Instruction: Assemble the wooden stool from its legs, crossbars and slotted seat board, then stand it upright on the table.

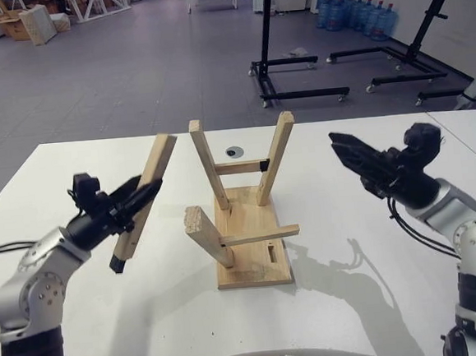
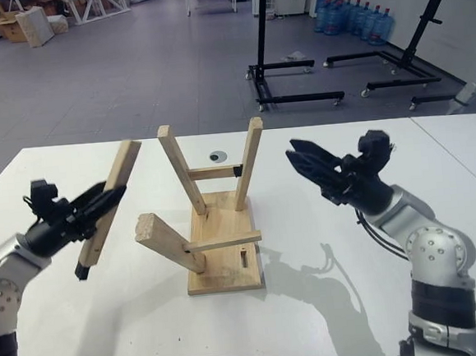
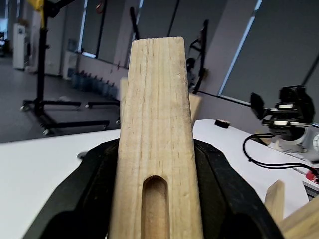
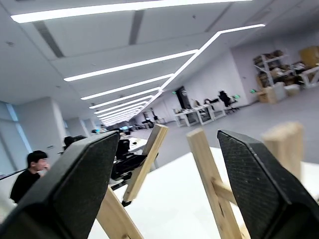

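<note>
While the left end effector (image 1: 139, 201) is clamped on the 4th leg (image 1: 160, 155), tilted above the left side of the worktop (image 1: 150, 317), the seat board (image 1: 257, 263) lies flat mid-worktop. The right end effector (image 1: 345, 151) hangs near the right edge, jaws apart. Risk: the free crossbar (image 1: 263, 236) misses the slot (image 3: 154, 204), or insertion force levers the leaning 3rd leg (image 1: 205, 234) out of the unbraced board.
</note>
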